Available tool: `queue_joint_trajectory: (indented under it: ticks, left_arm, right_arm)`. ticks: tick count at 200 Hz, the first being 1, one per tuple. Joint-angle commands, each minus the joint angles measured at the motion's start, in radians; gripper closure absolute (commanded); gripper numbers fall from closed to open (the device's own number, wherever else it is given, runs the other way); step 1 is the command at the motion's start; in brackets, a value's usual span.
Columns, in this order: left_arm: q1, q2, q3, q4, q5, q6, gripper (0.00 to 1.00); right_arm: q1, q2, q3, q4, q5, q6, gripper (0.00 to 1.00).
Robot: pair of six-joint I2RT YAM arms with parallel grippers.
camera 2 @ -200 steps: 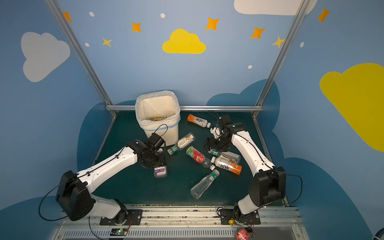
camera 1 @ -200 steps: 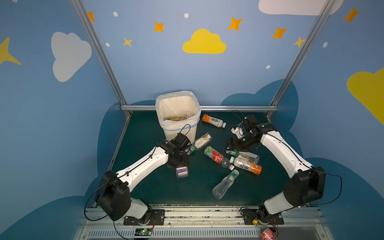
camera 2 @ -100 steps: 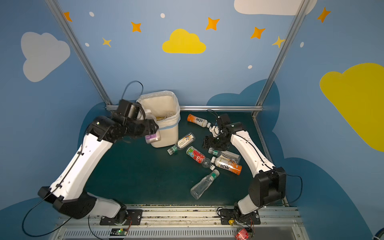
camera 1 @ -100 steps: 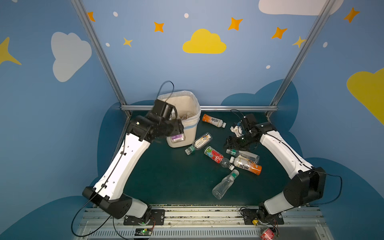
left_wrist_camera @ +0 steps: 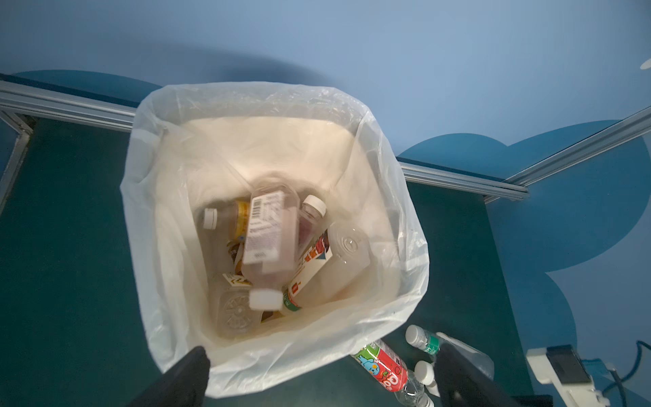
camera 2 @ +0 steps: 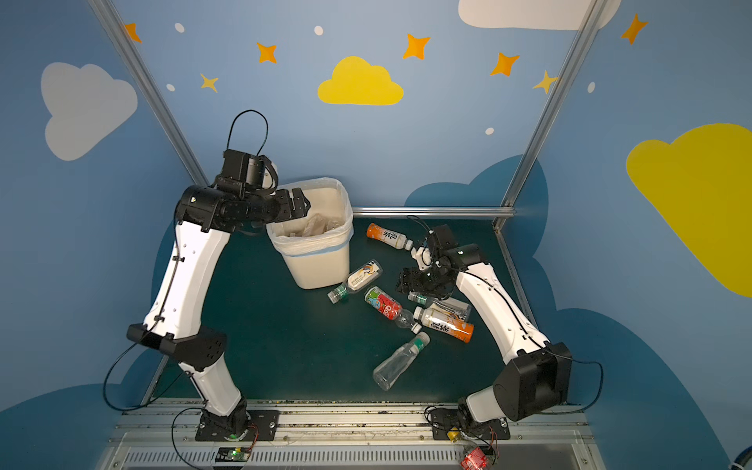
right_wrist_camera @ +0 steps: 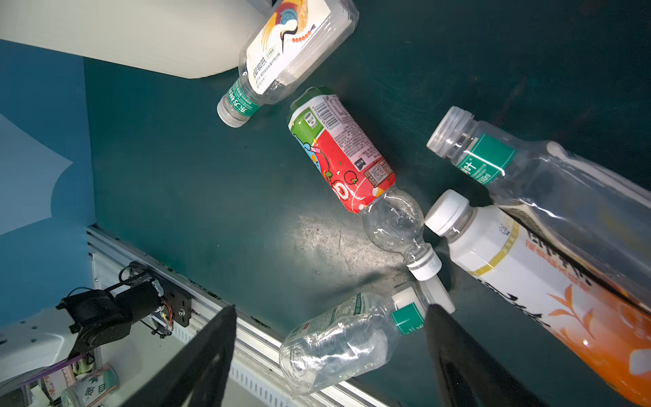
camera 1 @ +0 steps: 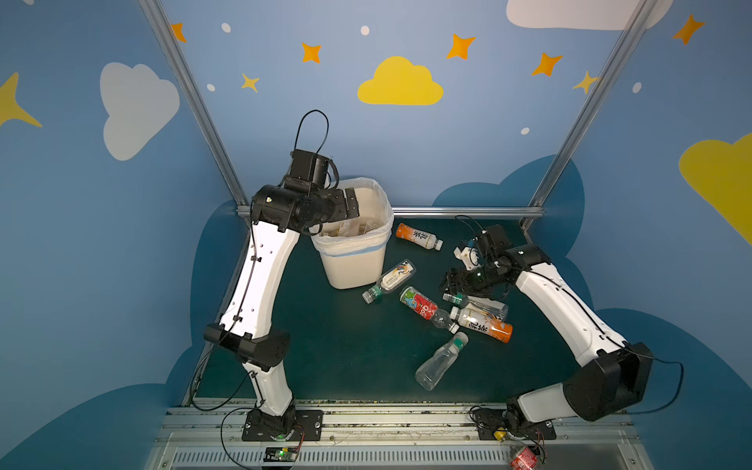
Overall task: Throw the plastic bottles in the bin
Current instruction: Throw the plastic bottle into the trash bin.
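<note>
The cream bin (camera 1: 354,264) with its white liner stands at the back of the green mat. My left gripper (camera 1: 352,205) hangs open over its rim and holds nothing. In the left wrist view a pale-labelled bottle (left_wrist_camera: 269,243) lies blurred on several other bottles inside the bin (left_wrist_camera: 274,95), beyond the gripper (left_wrist_camera: 322,354). Several plastic bottles lie on the mat: an orange one (camera 1: 419,236), a white-labelled one (camera 1: 390,276), a red-green one (camera 1: 421,305), an orange-white one (camera 1: 482,323) and a clear one (camera 1: 441,360). My right gripper (camera 1: 449,283) hovers open and empty beside a clear green-banded bottle (camera 1: 484,305).
Aluminium posts and a back rail (camera 1: 468,211) bound the mat, and a slotted rail (camera 1: 386,415) runs along the front. The bin (camera 2: 321,264) stands close to the left arm's elbow side. A red can (camera 1: 523,457) lies below the front rail.
My left arm has lifted a purple-labelled bottle from the mat up over the bin and opened; the bottle is now in the bin. The right arm has hardly moved.
</note>
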Motion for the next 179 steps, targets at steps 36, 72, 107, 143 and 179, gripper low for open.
queue_joint_trajectory:
  ticks: [36, 72, 107, 143, 179]
  left_arm:
    - [-0.005, -0.381, -0.494, 0.188, 0.013, -0.059, 0.0]
    - [-0.036, -0.547, -0.773, 0.257, -0.009, -0.094, 0.0]
    - [-0.157, -0.575, -0.891, 0.247, -0.11, -0.09, 0.0]
    - [-0.248, -0.61, -1.089, 0.368, -0.155, -0.174, 0.0]
    - [-0.277, -0.663, -1.28, 0.5, -0.175, -0.279, 0.0]
  right_arm:
    - [0.005, 0.02, -0.009, -0.031, 0.014, -0.008, 0.15]
    - [0.008, -0.002, -0.045, -0.045, 0.037, 0.014, 0.16]
    - [0.007, -0.041, -0.115, -0.054, 0.083, 0.07, 0.16]
    - [0.008, -0.1, -0.225, -0.055, 0.061, 0.15, 0.18]
    - [0.017, -0.219, -0.389, -0.027, -0.005, 0.242, 0.18]
